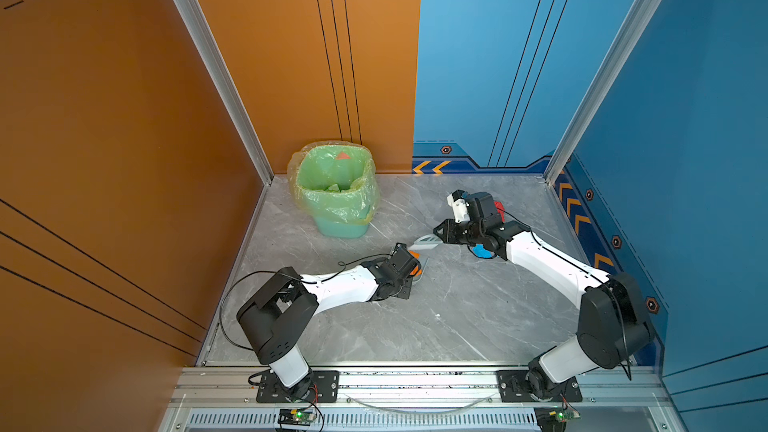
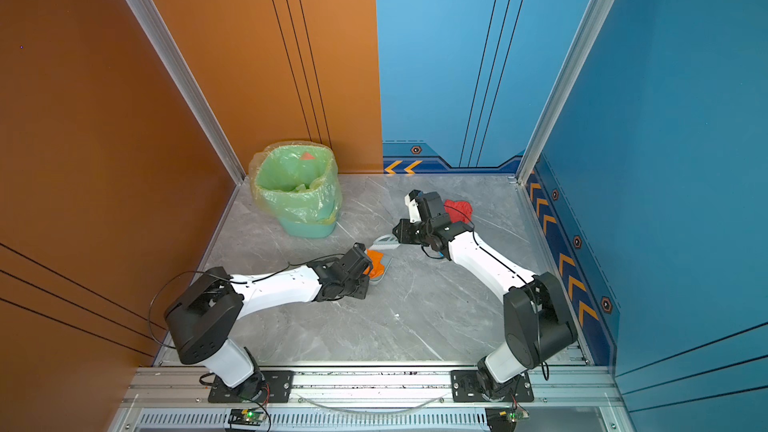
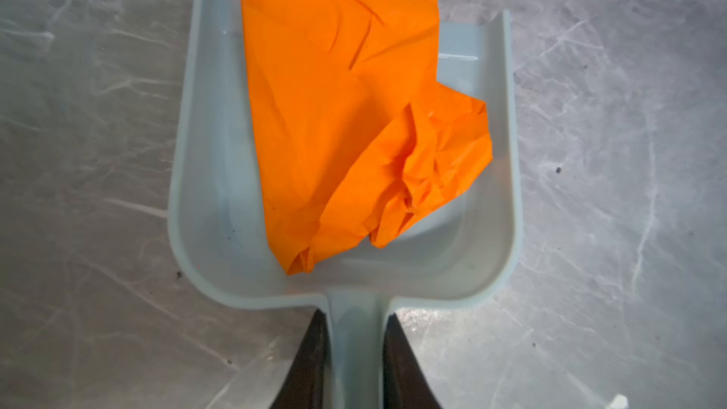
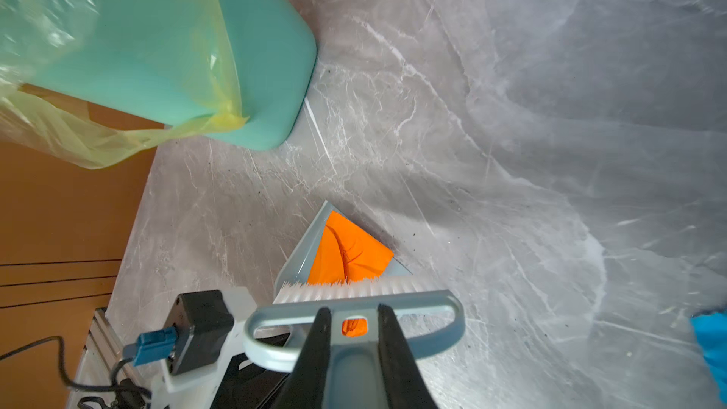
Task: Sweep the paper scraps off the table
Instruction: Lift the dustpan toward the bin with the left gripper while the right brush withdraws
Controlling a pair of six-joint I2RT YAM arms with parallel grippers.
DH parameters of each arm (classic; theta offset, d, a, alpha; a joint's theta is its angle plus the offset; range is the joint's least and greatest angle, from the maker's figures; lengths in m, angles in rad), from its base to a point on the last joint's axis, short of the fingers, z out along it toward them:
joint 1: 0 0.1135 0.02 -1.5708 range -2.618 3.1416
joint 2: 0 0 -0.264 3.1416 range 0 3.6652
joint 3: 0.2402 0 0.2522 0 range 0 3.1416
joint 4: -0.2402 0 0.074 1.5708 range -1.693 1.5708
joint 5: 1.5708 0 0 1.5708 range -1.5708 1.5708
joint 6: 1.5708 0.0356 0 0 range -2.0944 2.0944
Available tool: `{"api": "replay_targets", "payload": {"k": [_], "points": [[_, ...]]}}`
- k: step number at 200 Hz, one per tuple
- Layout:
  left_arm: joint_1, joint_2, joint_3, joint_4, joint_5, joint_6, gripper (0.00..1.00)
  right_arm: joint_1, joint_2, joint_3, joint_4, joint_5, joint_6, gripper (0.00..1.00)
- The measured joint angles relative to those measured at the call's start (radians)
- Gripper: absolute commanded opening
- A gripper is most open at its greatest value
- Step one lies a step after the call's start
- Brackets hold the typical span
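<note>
Grey marble table (image 1: pixel 457 309) ran between orange and blue walls, with the green bin (image 1: pixel 340 226) at the back. Just in front of the bin, the left gripper (image 3: pixel 356 320) was clamped on the handle of the dustpan (image 3: pixel 208 198), which rested on the table with 1 orange scrap (image 3: pixel 334 112) inside. The right gripper (image 4: pixel 352 318) was clamped on the brush (image 4: pixel 354 292), bristles lifted clear of the dustpan's mouth. Sweeping this scrap in looked finished. To the right of the bin lay 2 more, a red scrap (image 2: pixel 459 209) and a blue scrap (image 1: pixel 482 250). The next move probably called for lifting the dustpan level and tipping it over the bin.
</note>
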Motion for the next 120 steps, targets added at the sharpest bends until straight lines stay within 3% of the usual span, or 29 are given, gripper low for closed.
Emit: {"api": "replay_targets", "payload": {"k": [72,120], "points": [[-0.006,-0.09,-0.033,0.053,-0.016,0.026,0.0,-0.073,-0.23,-0.118,-0.035,0.056,-0.005,0.0],[-0.015,-0.156,0.057,-0.066,-0.039,0.062,0.0,-0.127,-0.257,-0.181,-0.042,0.073,-0.004,0.0]]}}
